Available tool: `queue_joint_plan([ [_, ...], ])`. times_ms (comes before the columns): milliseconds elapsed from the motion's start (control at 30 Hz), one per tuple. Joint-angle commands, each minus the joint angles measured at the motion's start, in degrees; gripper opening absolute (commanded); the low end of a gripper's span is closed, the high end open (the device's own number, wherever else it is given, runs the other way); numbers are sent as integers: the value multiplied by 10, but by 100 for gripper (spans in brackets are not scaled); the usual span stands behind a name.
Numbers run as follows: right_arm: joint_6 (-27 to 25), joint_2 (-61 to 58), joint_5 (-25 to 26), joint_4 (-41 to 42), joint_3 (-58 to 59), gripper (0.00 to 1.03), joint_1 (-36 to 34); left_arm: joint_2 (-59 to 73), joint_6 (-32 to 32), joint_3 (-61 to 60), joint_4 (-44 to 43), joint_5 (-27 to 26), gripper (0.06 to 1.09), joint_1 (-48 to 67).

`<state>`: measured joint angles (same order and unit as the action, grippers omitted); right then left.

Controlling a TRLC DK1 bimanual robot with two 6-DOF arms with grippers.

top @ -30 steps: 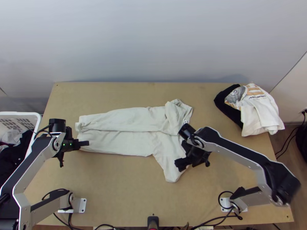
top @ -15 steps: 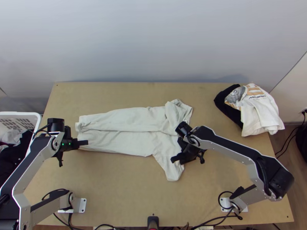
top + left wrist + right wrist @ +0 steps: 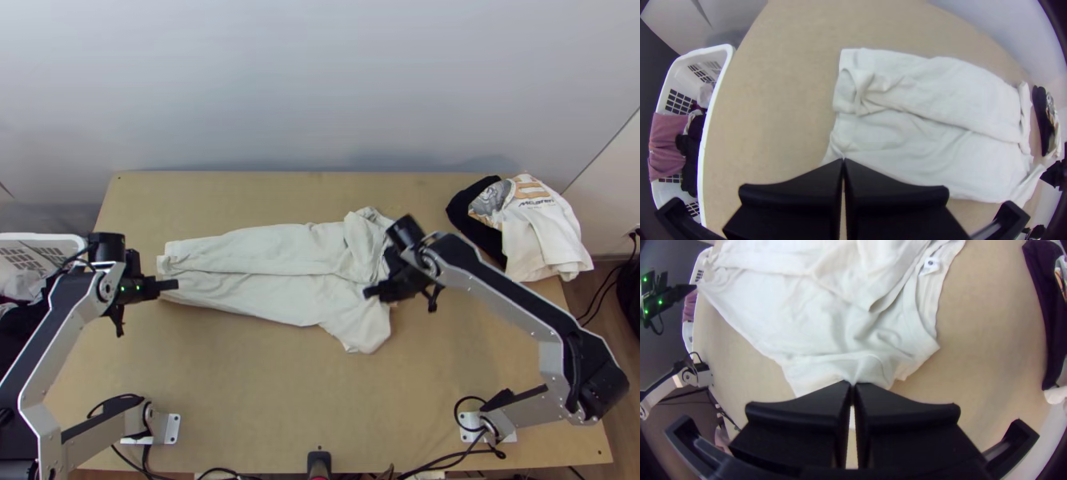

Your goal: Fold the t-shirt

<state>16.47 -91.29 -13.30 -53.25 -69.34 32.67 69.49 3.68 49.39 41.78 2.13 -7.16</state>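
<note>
In the top view my left gripper [image 3: 172, 286] is at the left end of the white t-shirt [image 3: 264, 252], and my right gripper [image 3: 370, 293] is over the shirt's right part, near its lower sleeve. The shirt lies lengthwise with its far side folded over. In the left wrist view the left gripper [image 3: 843, 161] is shut on a corner of the shirt's hem [image 3: 838, 153]. The right gripper [image 3: 853, 385], in the right wrist view, is shut on the sleeve fabric [image 3: 867, 369], which is drawn up in creases at the fingertips.
A black and white pile of clothes [image 3: 540, 228] lies at the table's back right corner. The white basket [image 3: 78, 248] with clothes stands beyond the table's left edge. Bare wooden table [image 3: 264, 384] lies in front of the shirt.
My right gripper has moved up the picture, and the sleeve has been drawn inward with it. The left gripper has shifted slightly left and up with the shirt's corner.
</note>
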Motion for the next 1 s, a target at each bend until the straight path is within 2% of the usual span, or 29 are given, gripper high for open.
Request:
queue_joint_plan([
  [0,1,-38,2,-4,-109,3,-53,35,16,70,21,-8,10,-1],
  [567,2,-290,41,-35,-457,3,-133,292,84,387,26,-14,10,-37],
  [800,2,-369,44,-37,-508,3,-142,382,104,419,12,-14,11,-23],
  [833,2,-377,44,-39,-512,3,-143,389,106,415,12,-14,15,-21],
  [900,2,-394,44,-46,-519,4,-142,395,119,399,14,-14,33,-15],
  [933,2,-399,44,-51,-523,5,-142,398,128,389,16,-14,46,-13],
  [967,2,-403,44,-54,-525,10,-141,398,132,382,23,-14,62,-12],
])
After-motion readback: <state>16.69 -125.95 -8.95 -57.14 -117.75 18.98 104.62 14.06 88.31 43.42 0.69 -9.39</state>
